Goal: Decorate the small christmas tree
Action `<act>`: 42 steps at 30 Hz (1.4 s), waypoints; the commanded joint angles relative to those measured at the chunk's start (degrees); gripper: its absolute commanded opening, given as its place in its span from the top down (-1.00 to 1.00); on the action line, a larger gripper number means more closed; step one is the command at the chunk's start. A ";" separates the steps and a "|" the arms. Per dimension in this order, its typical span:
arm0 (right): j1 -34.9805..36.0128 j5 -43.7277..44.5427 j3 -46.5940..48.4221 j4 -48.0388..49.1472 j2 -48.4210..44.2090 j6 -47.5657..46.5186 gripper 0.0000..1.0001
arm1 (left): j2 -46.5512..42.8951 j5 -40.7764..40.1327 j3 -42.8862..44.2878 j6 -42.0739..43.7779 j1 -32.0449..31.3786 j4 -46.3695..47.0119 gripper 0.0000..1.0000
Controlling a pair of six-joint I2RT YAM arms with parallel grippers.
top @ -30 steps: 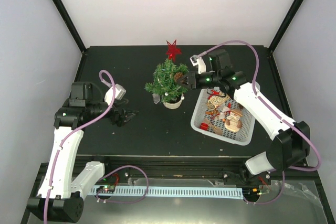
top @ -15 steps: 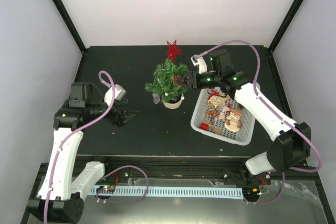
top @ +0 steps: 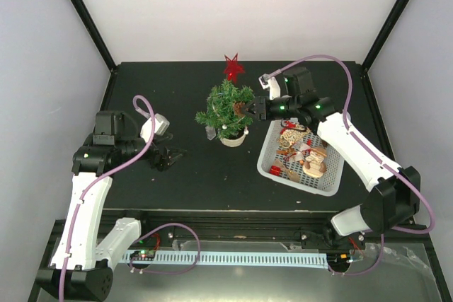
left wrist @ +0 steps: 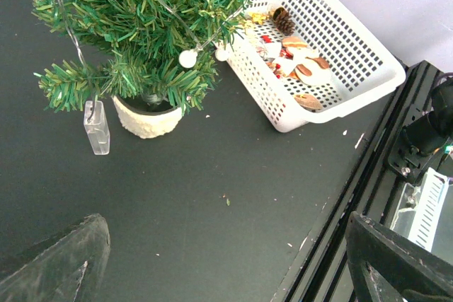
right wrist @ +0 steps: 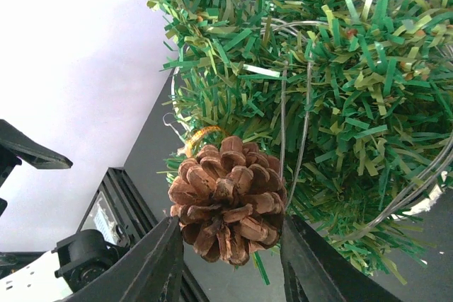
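The small christmas tree (top: 226, 107) stands upright in its white pot (left wrist: 148, 119) near the middle of the black desk (top: 212, 182), just left of the white basket (top: 337, 175); the right jaws are clenched on a brown pine cone (right wrist: 226, 206), one finger (right wrist: 159, 266) on each side of it, and the cone is pressed into the green needles on the tree's right side; a thin gold loop (right wrist: 198, 136) at the cone's top lies among the branches, though I cannot tell whether it is hooked on; a silver wire (right wrist: 283, 125) runs through the foliage, with small white balls (left wrist: 187, 58) on it and a clear little box (left wrist: 97, 126) hanging low beside the pot; a red star (top: 232, 67) lies on the desk behind the tree; the basket holds a heap of ornaments (top: 303, 153); the left jaws stand released, wide apart with nothing between them, low over the desk well left of the tree.
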 commanded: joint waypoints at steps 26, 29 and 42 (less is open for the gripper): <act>-0.22 5.06 4.59 -0.67 3.16 0.39 0.26 | -0.65 -0.27 -0.61 -0.18 0.36 1.44 -0.83; -0.17 5.35 4.01 -0.89 2.85 -0.14 0.26 | -0.65 -0.30 -0.62 -0.18 0.36 1.48 -0.83; -0.24 6.03 3.70 -1.11 1.73 -0.48 0.20 | -0.74 -0.73 -0.80 -0.33 0.44 1.70 -0.83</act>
